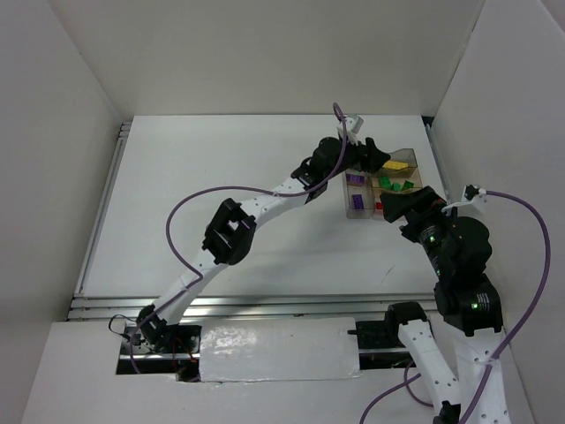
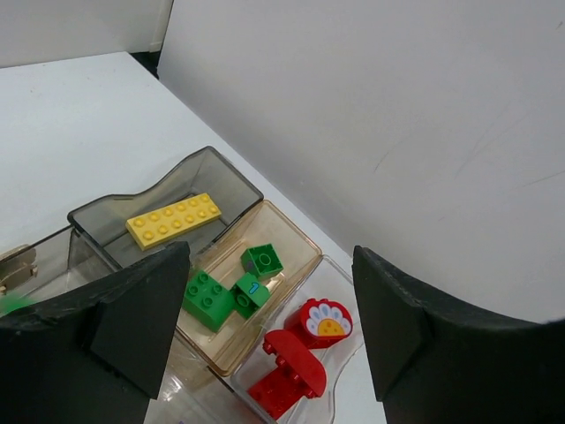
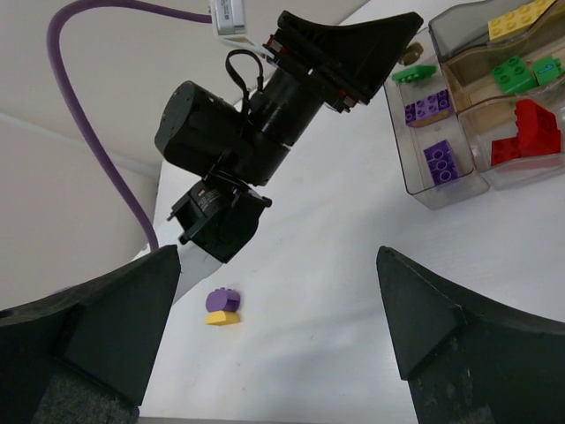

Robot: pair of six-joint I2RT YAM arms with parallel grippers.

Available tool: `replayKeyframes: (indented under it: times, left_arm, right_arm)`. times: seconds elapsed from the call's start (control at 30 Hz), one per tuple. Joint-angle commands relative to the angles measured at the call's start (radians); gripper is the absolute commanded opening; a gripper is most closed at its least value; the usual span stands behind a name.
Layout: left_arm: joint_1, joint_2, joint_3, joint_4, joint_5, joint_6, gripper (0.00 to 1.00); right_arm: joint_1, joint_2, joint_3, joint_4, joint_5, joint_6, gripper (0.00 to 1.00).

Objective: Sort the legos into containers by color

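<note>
The containers are one clear tray of small compartments at the table's far right. In the left wrist view its compartments hold a yellow plate, three green legos and red legos. My left gripper hovers open right above them with nothing between its fingers; from above, this left gripper sits over the tray's far side. The right gripper is open and empty, just near of the tray. A purple rounded lego stacked on a yellow one lies loose on the table. Purple legos fill another compartment.
The left arm's wrist reaches across in front of the right gripper. The right arm stands close beside the tray, near the right wall. The loose purple and yellow piece is hidden in the top view.
</note>
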Motion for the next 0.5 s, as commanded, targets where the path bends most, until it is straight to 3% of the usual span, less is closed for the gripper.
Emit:
replayKeyframes:
  times: [0.0, 0.27, 0.37, 0.4, 0.47]
  left_arm:
    - [0.016, -0.031, -0.027, 0.105, 0.01, -0.005, 0.86]
    - [0.05, -0.324, -0.259, 0.023, -0.018, 0.064, 0.81]
    - [0.055, -0.497, -0.517, 0.049, -0.04, 0.098, 0.86]
    - [0.062, -0.697, -0.656, -0.044, -0.103, 0.151, 0.89]
    - [0.062, -0.735, -0.706, -0.077, -0.114, 0.165, 0.89]
  right_arm:
    - [0.008, -0.007, 0.024, 0.025, -0.005, -0.018, 1.0]
    - [0.011, 0.002, 0.025, 0.042, 0.026, -0.013, 1.0]
    - [0.011, 0.008, 0.004, 0.059, 0.024, -0.012, 1.0]
    - [0.01, 0.027, -0.017, 0.079, 0.011, -0.012, 1.0]
    - [0.011, 0.028, -0.028, 0.091, 0.004, -0.015, 1.0]
